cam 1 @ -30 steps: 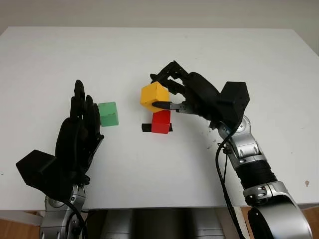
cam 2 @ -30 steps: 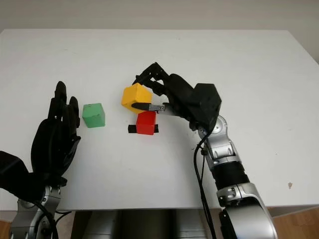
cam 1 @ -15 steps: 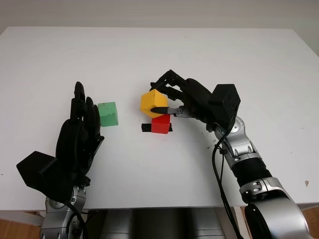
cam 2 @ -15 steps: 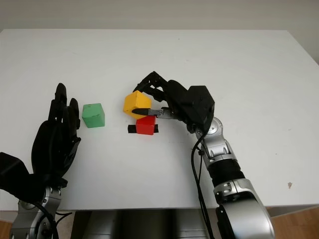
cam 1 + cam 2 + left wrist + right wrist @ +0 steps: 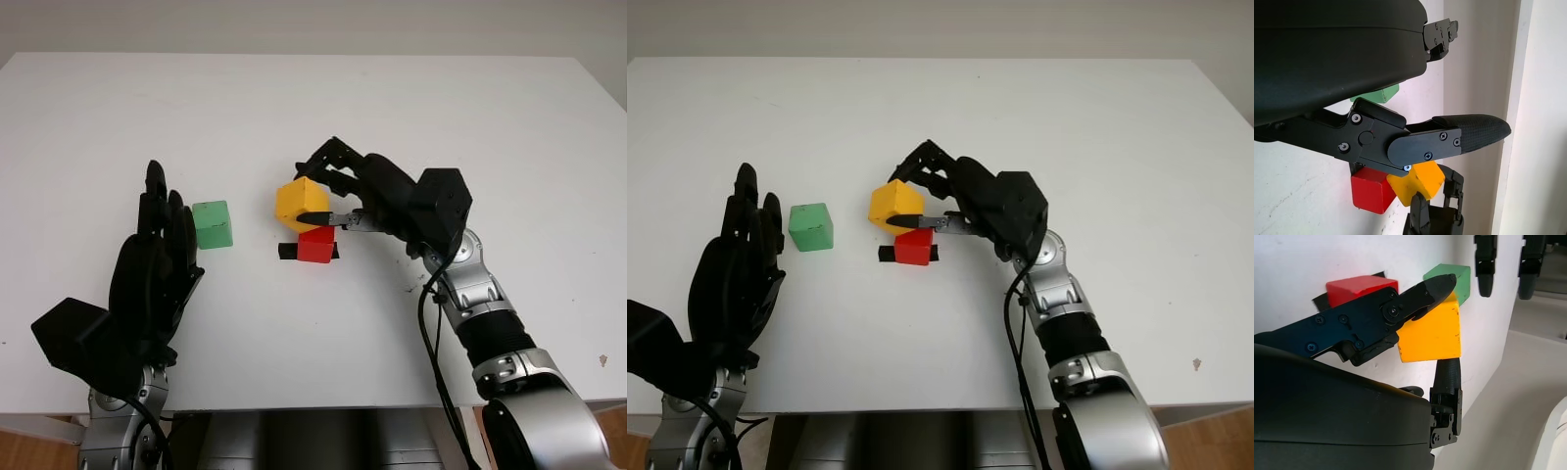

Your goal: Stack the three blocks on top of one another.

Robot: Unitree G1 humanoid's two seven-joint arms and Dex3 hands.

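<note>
Closest to the robot, the left robot hand (image 5: 147, 279) hangs open over the near left part of the white table (image 5: 323, 98), palm turned inward, holding nothing. Just right of its fingers sits the green block (image 5: 213, 224), flat on the table and apart from the hand.

Over to the middle: the red block (image 5: 315, 246) rests on a small strip of black tape (image 5: 286, 253), right at the table's centre. Directly above it, the right robot hand (image 5: 343, 191) has its fingers clamped on the yellow block (image 5: 302, 204), one finger pressed across the near face and others hooked over the far side. The yellow block is tilted, a corner pointing down, overlapping the red block's far left edge; whether the two are touching cannot be told. From the right wrist view, the yellow block (image 5: 1430, 335) is pinched between fingers, with the red block (image 5: 1359, 286) and green block (image 5: 1452, 279) behind it.
</note>
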